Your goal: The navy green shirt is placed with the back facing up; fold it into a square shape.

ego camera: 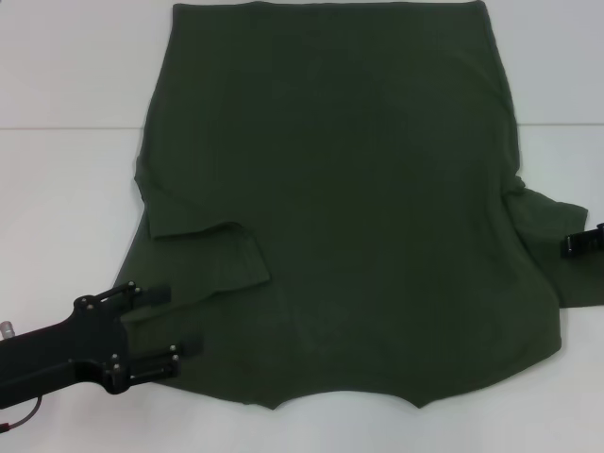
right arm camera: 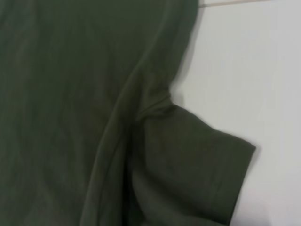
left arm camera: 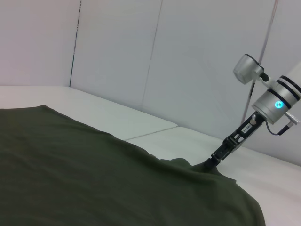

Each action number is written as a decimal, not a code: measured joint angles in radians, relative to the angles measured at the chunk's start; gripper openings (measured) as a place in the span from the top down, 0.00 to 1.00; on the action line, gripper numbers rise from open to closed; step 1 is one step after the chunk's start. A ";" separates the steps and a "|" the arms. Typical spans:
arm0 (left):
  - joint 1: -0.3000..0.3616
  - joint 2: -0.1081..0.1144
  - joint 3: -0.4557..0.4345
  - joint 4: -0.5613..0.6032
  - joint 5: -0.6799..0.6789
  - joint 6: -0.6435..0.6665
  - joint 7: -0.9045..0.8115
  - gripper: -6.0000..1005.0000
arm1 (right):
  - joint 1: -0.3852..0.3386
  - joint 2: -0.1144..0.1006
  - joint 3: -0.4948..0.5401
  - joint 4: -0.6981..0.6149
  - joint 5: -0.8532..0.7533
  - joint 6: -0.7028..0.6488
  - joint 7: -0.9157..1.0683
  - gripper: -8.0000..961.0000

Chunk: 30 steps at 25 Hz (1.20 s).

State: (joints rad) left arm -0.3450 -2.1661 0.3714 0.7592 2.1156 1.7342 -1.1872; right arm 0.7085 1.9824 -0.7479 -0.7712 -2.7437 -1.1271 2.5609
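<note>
From the head camera I have the left gripper (ego camera: 175,323) at about eight o'clock in the view, its black arm coming in from the left edge and its two fingers (ego camera: 151,294) spread wide apart, released, with nothing between them; the fingertips lie over the lower left edge of the navy green shirt (ego camera: 349,208), just below the left sleeve (ego camera: 212,260), which is folded inward onto the body of the garment. The shirt itself fills the middle of the white table (ego camera: 66,85), spread flat with its plain side up, the straight hem at twelve o'clock and the collar end nearest me at six o'clock (the neckline shows as a shallow curve between two small points). Moving on to three o'clock, the right sleeve (ego camera: 557,255) sticks out sideways onto the table, and the right gripper (ego camera: 583,243) shows only as a small black tip at the frame's edge, over that sleeve. The left wrist camera sees that right gripper (left arm camera: 214,159) across the cloth, its tip down at a bunched peak of fabric, but I cannot tell whether its jaws are clenched on the cloth or merely touching it. The right wrist camera shows the sleeve (right arm camera: 197,165) lying open and wrinkled at the armpit, against the white table (right arm camera: 263,70).
</note>
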 joint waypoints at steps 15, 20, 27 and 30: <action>0.000 -0.001 -0.013 -0.001 -0.002 -0.001 0.000 0.14 | 0.008 0.001 -0.078 0.002 -0.002 0.023 0.009 0.45; 0.000 -0.001 -0.014 -0.001 -0.002 -0.001 0.001 0.14 | 0.004 0.002 -0.078 -0.002 -0.002 0.022 0.010 0.66; 0.000 -0.001 -0.014 -0.002 -0.002 -0.001 0.001 0.14 | -0.001 0.002 -0.079 -0.005 -0.002 0.023 0.011 0.82; 0.000 -0.001 -0.014 -0.002 -0.003 0.000 0.001 0.14 | -0.001 0.001 -0.079 -0.005 -0.002 0.026 0.011 0.87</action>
State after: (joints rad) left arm -0.3451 -2.1675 0.3574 0.7577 2.1128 1.7343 -1.1857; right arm 0.7071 1.9837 -0.8268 -0.7762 -2.7458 -1.1013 2.5721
